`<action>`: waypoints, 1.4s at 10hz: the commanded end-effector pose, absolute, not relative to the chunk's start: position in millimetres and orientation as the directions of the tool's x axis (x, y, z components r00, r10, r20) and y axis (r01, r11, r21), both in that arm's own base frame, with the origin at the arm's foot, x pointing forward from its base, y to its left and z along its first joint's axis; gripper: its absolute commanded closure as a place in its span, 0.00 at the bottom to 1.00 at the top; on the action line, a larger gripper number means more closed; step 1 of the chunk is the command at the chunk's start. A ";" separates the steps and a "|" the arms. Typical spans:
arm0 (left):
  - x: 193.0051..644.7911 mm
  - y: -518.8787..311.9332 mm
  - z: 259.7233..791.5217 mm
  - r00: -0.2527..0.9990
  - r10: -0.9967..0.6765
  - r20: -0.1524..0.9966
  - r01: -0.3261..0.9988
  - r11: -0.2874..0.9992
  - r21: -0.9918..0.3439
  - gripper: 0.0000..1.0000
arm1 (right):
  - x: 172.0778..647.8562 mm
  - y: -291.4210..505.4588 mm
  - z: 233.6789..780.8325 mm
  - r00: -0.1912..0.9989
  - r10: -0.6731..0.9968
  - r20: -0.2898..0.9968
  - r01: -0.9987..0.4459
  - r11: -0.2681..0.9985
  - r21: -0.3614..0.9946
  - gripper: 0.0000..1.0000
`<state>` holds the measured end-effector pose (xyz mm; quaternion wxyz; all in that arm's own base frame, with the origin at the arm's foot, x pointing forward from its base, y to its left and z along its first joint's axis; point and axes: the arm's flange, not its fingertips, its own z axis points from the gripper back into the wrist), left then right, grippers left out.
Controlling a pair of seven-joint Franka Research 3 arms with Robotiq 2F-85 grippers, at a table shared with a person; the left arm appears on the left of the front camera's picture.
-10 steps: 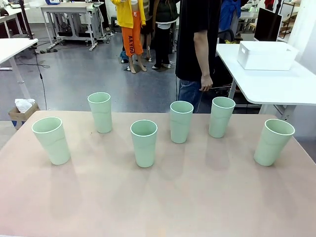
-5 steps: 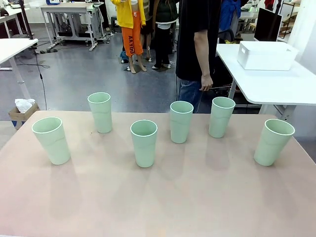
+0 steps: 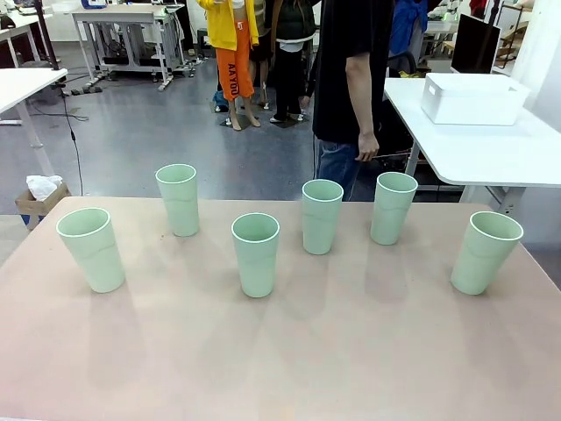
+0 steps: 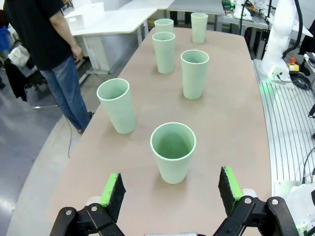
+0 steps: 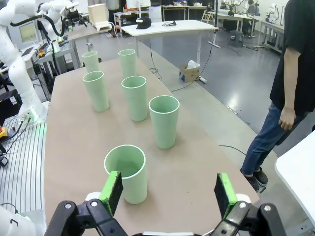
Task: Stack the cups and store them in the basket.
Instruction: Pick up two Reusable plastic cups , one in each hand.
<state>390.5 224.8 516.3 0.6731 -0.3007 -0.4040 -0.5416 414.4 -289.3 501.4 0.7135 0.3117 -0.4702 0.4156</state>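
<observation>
We see six smooth, tapered, mint-green plastic cups (image 3: 255, 254) upright on our matte beige desk (image 3: 280, 351); left gripper (image 4: 170, 186) and right gripper (image 5: 169, 188) jaws gape open, empty.

The table (image 3: 351, 351) is viewed by the front camera from 6 o'clock, faced toward the person (image 3: 351, 70) at 12. The left wrist camera is held high at the 9 o'clock end, aimed toward 3 o'clock; the right one is mirrored. The cups (image 3: 255, 254) are shared by all three.
</observation>
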 end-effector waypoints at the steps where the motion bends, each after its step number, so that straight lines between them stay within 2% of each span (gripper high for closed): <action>1: 388.6 225.1 517.9 0.086 -0.489 0.868 0.972 0.232 0.034 0.00 | 413.7 -289.3 503.1 0.209 0.302 0.930 -0.886 0.461 0.050 0.00; 14: 388.6 225.1 517.9 0.086 -0.489 0.868 0.972 0.232 0.034 0.00 | 413.7 -289.3 503.1 0.209 0.302 0.930 -0.886 0.461 0.050 0.00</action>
